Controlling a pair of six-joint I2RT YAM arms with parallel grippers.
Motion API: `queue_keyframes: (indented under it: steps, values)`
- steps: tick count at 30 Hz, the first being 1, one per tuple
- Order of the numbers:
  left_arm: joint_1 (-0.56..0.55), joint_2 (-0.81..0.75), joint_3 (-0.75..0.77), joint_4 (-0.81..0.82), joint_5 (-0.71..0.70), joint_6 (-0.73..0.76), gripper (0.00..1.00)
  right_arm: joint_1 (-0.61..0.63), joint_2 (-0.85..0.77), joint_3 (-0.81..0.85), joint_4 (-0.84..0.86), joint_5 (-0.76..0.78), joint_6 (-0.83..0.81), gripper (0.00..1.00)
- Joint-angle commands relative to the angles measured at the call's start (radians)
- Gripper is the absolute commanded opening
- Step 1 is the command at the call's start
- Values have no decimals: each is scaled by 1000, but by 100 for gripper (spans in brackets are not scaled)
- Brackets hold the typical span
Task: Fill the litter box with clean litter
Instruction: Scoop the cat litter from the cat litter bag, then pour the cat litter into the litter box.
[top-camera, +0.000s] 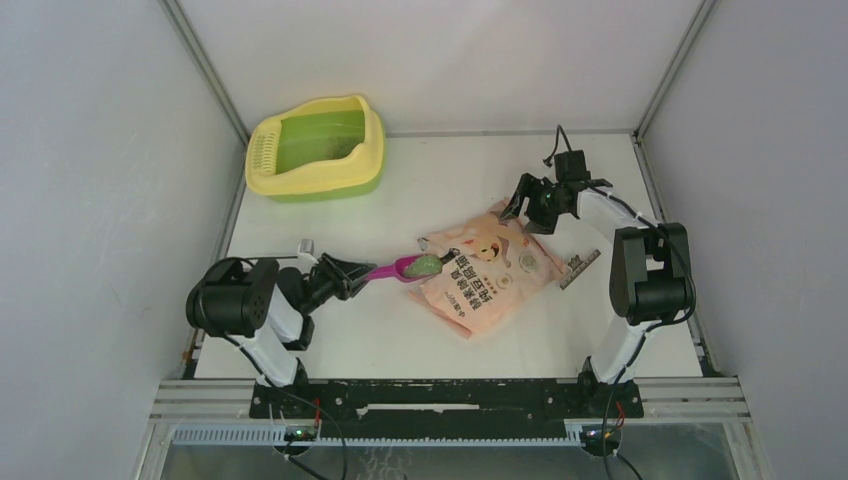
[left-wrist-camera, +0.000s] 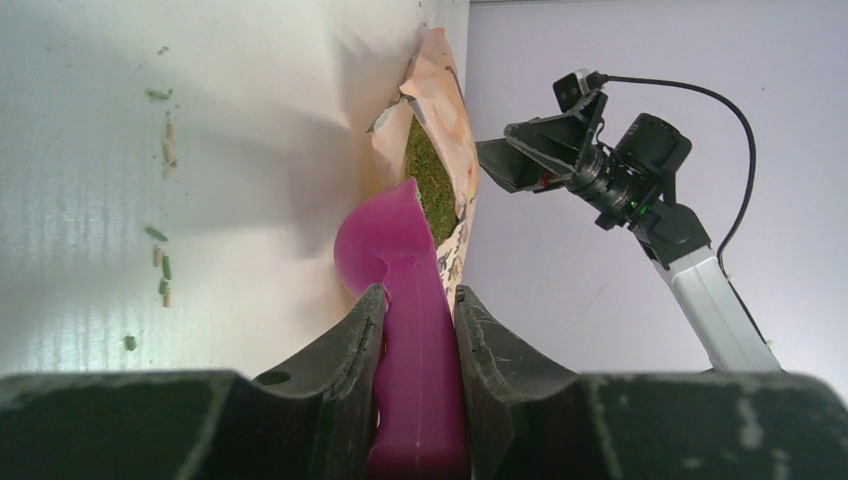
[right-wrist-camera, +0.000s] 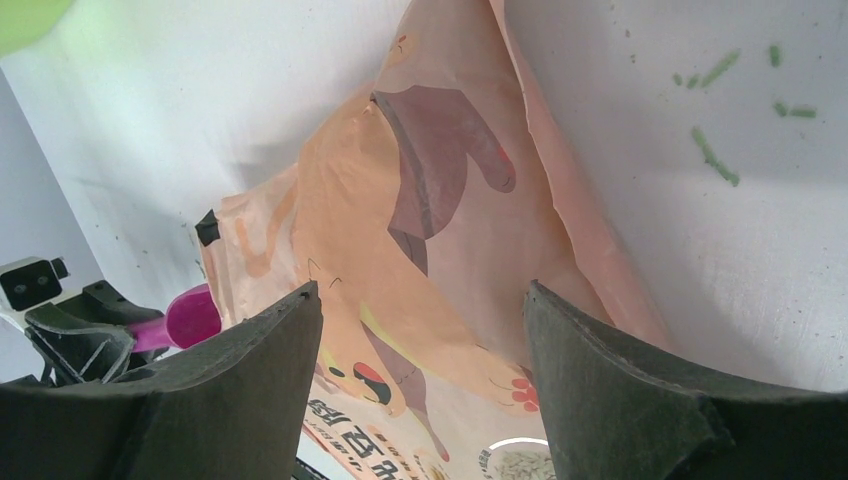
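Note:
The litter box (top-camera: 262, 160), with yellow rim and green basin, stands at the far left corner. My left gripper (top-camera: 350, 273) (left-wrist-camera: 418, 300) is shut on the handle of a magenta scoop (top-camera: 388, 270) (left-wrist-camera: 395, 245). The scoop's bowl holds a heap of greenish litter (top-camera: 425, 264) at the open mouth of the pink-orange bag (top-camera: 490, 270). In the left wrist view green litter (left-wrist-camera: 430, 180) shows inside the bag's mouth (left-wrist-camera: 445, 110). My right gripper (top-camera: 528, 205) (right-wrist-camera: 420, 300) is open and empty, hovering over the bag's far corner (right-wrist-camera: 430, 190).
Spilled green pellets lie on the white table (left-wrist-camera: 160, 262) (right-wrist-camera: 712, 152). A grey strip (top-camera: 580, 269) lies right of the bag. Grey walls close in the left, back and right sides. The left gripper and scoop also show in the right wrist view (right-wrist-camera: 185, 318).

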Motion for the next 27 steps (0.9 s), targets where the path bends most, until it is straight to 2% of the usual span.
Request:
queue_keyframes:
  steps: [1, 11, 27]
  values:
    - [16, -51, 2, 60, 51, -12, 1, 10, -22, -2, 34, -9, 11, 81]
    - [85, -39, -11, 61, 96, 1, 1, 7, -29, -2, 28, -9, 8, 81]
    - [144, -112, -55, 61, 107, -22, 1, 11, -11, 16, 24, -12, 6, 81]
